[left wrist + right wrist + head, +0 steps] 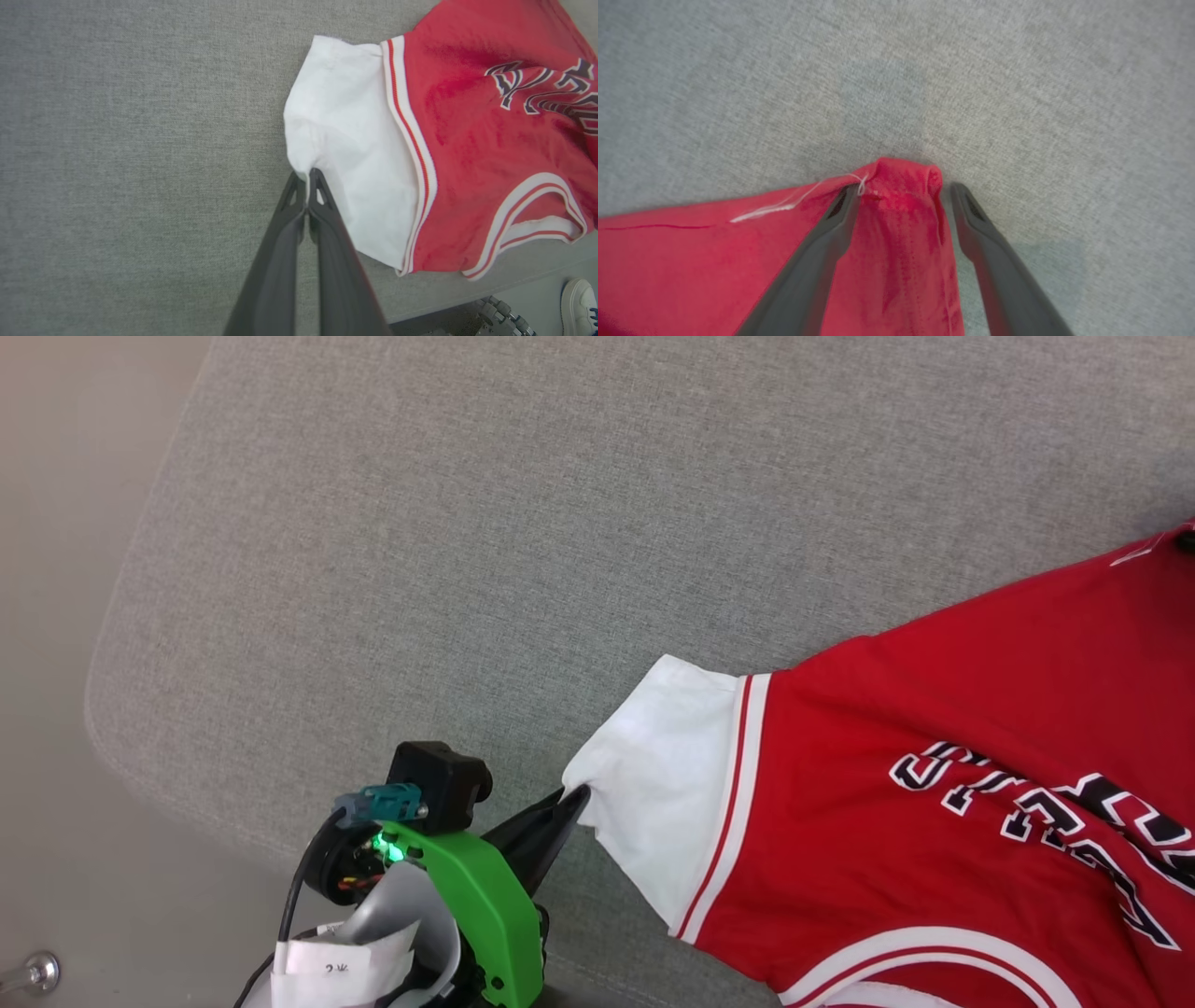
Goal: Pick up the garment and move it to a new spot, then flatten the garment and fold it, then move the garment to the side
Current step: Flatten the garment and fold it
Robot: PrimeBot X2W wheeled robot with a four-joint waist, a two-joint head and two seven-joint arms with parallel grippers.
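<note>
Grey woven cloth covers the surface (448,523), and the garment (934,737) lies spread on it from 3 to 5 o'clock in the head view, lettering up. The left end effector (576,796), entering at 7 o'clock, is pinched tight on the edge of the white sleeve (663,775). In the right wrist view the right end effector (903,189) stands wide, with a bunched red corner of the garment between its fingers (815,252), ungripped.

A: Work surface?
B: Grey woven upholstery (467,523), flat, rounded corner at near left.
A: Floor (56,616)?
B: Plain beige, left of it. Small metal fitting (35,973) down there. Soft, even light.
</note>
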